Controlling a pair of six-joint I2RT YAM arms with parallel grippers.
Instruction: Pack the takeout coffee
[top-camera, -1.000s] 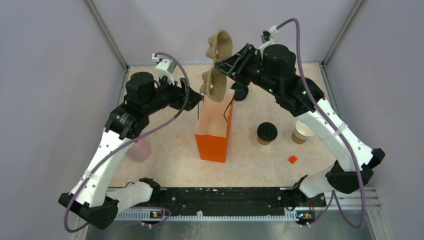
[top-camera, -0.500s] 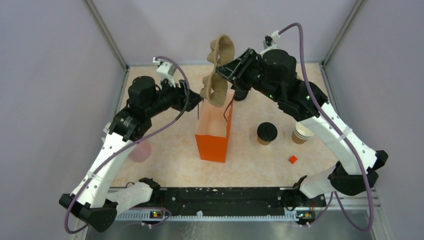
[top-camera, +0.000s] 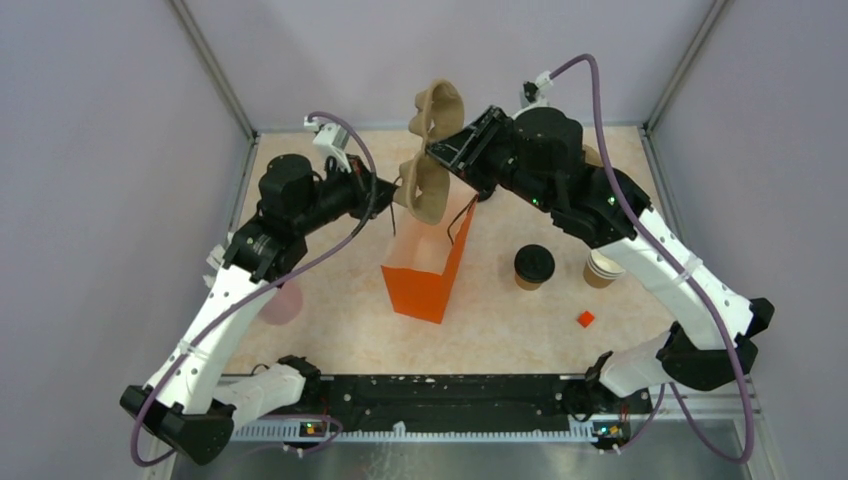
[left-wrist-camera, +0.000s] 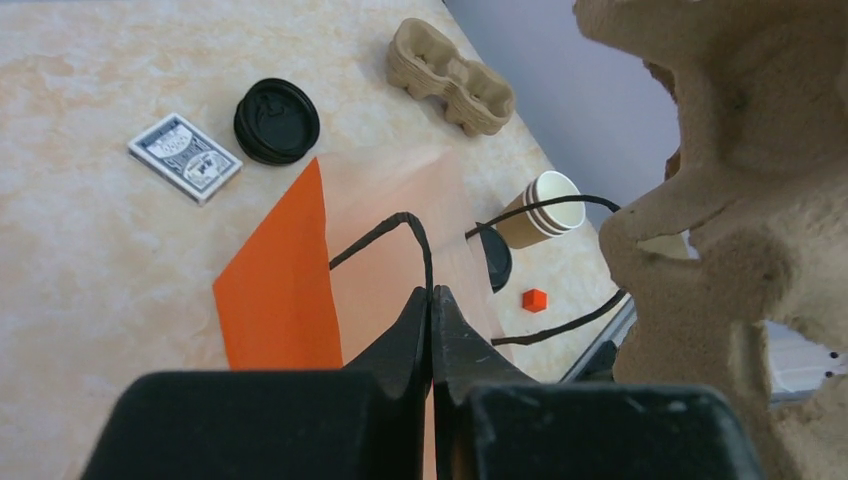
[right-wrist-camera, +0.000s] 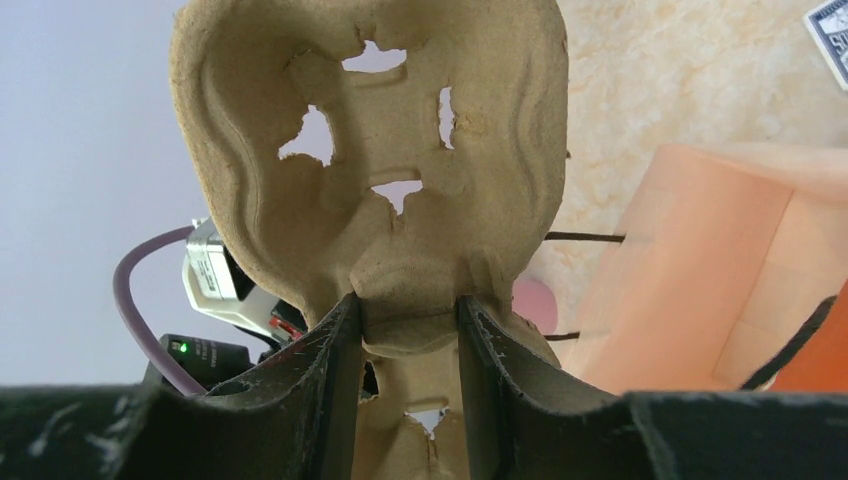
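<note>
Gripping bag handle (left-wrist-camera: 385, 228) only now, left pincer (left-wrist-camera: 431, 295); right pincer (right-wrist-camera: 410, 305) clamped on carrier (right-wrist-camera: 500, 150).

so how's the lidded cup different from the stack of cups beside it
The lidded cup is capped with a black lid; the stack is open, its white inside showing. The lidded cup is one cup; the stack shows several nested rims. The lidded cup stands closer to the bag than the stack does. Both are tan paper and stand on the table.
</note>
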